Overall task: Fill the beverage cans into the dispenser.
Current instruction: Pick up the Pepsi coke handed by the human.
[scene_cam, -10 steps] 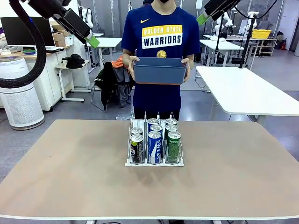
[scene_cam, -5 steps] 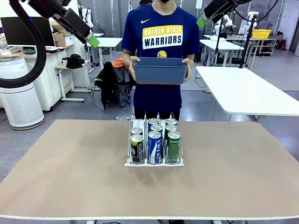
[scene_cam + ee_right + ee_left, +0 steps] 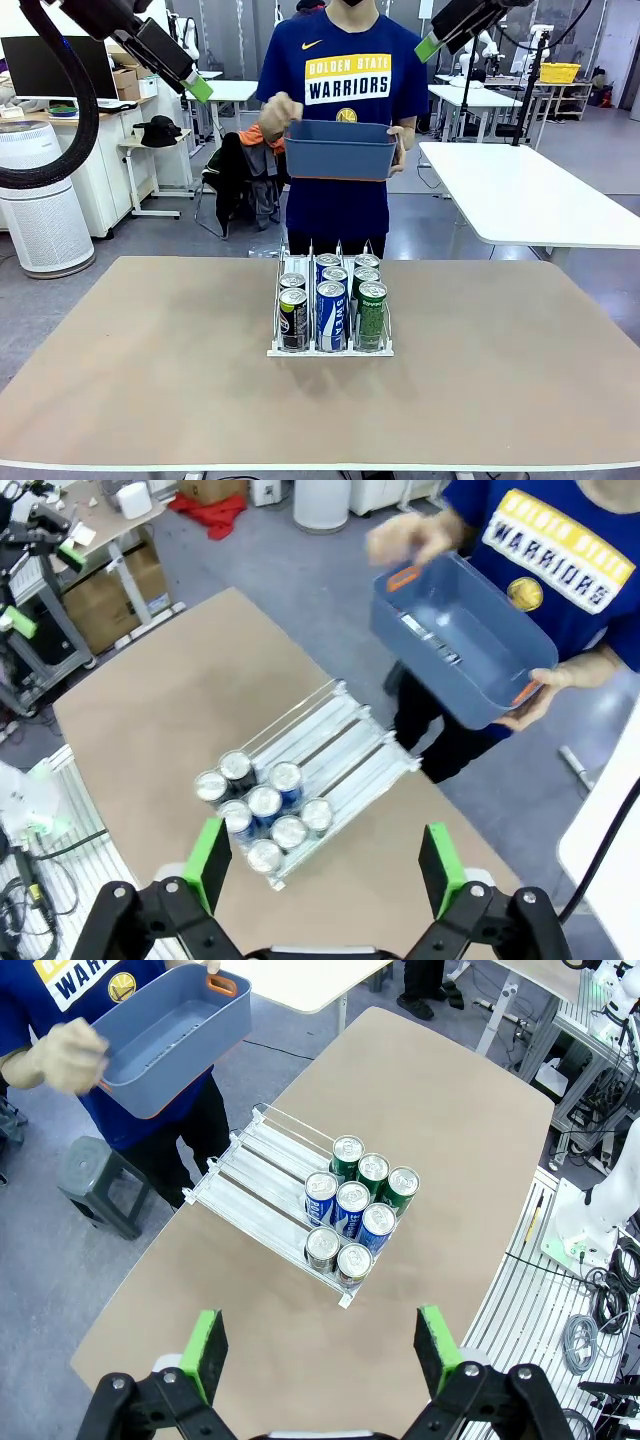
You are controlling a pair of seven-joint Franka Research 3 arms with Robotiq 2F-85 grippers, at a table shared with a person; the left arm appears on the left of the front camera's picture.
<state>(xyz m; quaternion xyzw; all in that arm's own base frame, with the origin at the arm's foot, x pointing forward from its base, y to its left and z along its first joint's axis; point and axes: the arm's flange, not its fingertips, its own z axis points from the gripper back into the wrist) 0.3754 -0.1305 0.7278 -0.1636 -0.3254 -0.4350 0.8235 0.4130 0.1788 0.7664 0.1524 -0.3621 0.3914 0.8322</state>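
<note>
Front view: cans (image 3: 331,310) upright, dispenser (image 3: 276,351) lanes lengthwise toward person (image 3: 345,85), both pairs of jaws wide.

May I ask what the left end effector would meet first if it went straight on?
Most likely the beverage cans standing in the dispenser, though depth is hard to judge.

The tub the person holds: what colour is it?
Blue-grey tub with orange handle trim; clearest in the left wrist view.
</note>
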